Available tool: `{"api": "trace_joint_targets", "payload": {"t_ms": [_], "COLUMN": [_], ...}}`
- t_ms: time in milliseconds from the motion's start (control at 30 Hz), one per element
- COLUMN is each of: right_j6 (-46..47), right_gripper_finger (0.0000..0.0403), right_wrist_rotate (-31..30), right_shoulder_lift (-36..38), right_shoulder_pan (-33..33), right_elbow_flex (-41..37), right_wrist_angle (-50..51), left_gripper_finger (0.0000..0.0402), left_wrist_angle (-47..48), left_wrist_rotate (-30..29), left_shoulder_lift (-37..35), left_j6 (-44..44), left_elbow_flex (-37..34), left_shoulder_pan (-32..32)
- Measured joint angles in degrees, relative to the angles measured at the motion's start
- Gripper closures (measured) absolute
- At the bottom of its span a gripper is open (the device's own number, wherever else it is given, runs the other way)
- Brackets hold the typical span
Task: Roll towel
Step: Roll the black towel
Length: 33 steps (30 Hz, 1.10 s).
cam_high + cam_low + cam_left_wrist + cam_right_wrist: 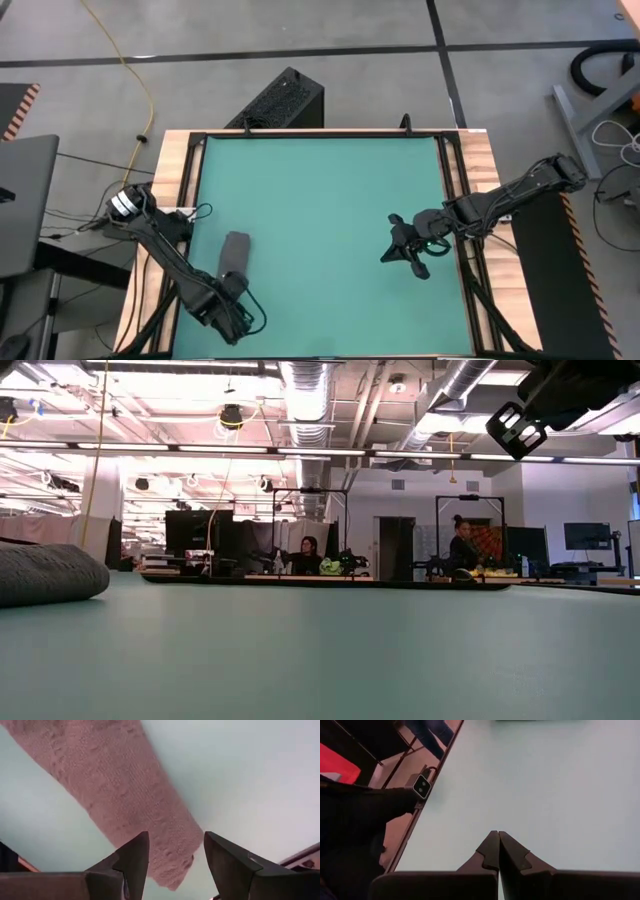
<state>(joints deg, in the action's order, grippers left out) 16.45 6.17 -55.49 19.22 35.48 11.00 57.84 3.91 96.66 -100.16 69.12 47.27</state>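
Towel (235, 252) lies rolled at the lower left of the high view on the teal mat (320, 200); it looks soft, light and limp, best pinched at its near end. Behind is an open workshop. Left gripper (175, 865) is spread over that end; right gripper (498, 851) is pressed together mid-right.
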Motion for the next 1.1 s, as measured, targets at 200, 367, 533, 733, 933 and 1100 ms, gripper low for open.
{"api": "trace_joint_targets", "payload": {"t_ms": [200,367,533,733,933,1100], "right_j6": [0.00,0.01,0.02,0.04,0.07,0.13], "right_gripper_finger": [0.0382,0.0382,0.0382,0.0382,0.0382,0.0382], "right_wrist_rotate": [0.00,0.00,0.00,0.00,0.00,0.00], "right_shoulder_lift": [-0.02,-0.02,-0.02,-0.02,-0.02,-0.02], "right_shoulder_pan": [1.18,1.90,1.90,1.90,1.85,1.64], "right_elbow_flex": [0.02,0.02,0.02,0.02,0.02,0.02], "right_wrist_angle": [0.26,0.14,0.09,-0.07,-0.56,-0.81], "left_gripper_finger": [0.0221,0.0221,0.0221,0.0221,0.0221,0.0221], "left_wrist_angle": [-0.62,-1.99,-4.51,0.33,10.77,12.90], "left_wrist_rotate": [-0.02,1.13,1.50,1.31,-2.42,-3.32], "left_shoulder_lift": [3.31,6.50,8.13,8.24,8.24,8.24], "left_j6": [0.64,0.74,2.30,3.07,4.62,4.47], "left_elbow_flex": [0.02,0.02,0.02,2.54,9.19,10.69], "left_shoulder_pan": [0.59,0.83,0.81,0.70,0.68,0.69]}}
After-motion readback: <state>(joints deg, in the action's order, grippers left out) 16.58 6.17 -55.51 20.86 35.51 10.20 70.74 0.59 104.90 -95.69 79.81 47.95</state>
